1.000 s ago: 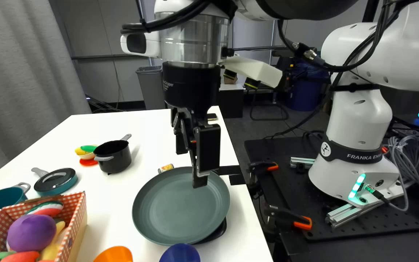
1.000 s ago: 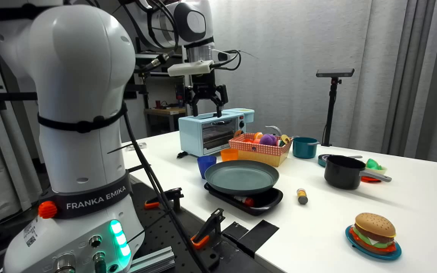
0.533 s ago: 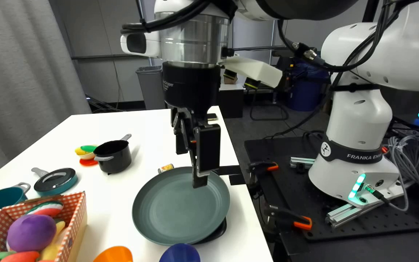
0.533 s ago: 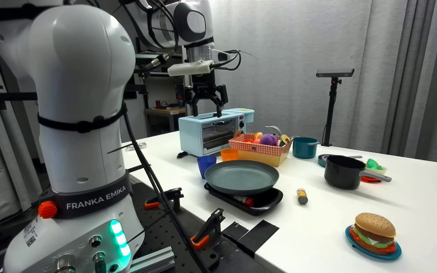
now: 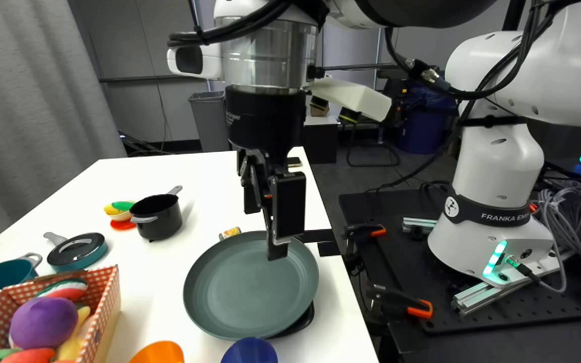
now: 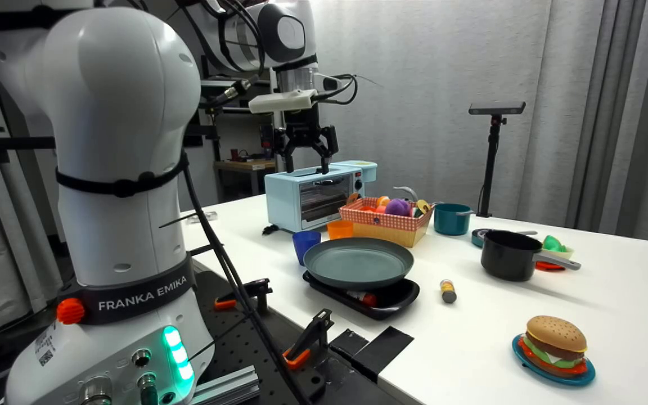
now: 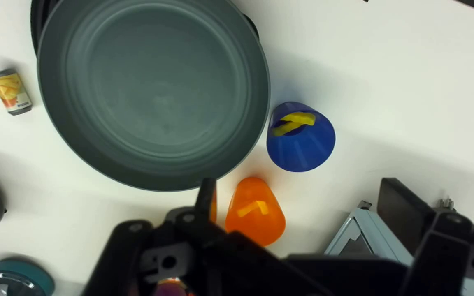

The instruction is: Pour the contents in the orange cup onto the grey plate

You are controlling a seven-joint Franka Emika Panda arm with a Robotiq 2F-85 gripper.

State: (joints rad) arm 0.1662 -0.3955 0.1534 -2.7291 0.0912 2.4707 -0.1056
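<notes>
The orange cup [image 7: 255, 228] stands on the table near the grey plate [image 7: 163, 90]. In the wrist view the contents [image 7: 257, 206] show inside it as small yellow stick pieces. The cup also shows in both exterior views [image 5: 159, 353] [image 6: 340, 229]. The grey plate appears bare in both exterior views [image 5: 250, 292] [image 6: 358, 261] and rests on a black tray [image 6: 391, 301]. My gripper [image 7: 298, 183] is open and empty, its fingers wide apart. It hangs well above the table, over the cup and toaster oven area in an exterior view [image 6: 307, 169]. Part of the cup's lower edge is hidden by my finger linkage.
A blue cup [image 7: 303, 152] holding yellow pieces stands close beside the plate and orange cup. A toaster oven [image 6: 318, 197], a checked basket [image 6: 391, 228] of toy food, a black pot [image 6: 509, 259], a small can [image 7: 10, 91] and a toy burger [image 6: 554, 343] stand around.
</notes>
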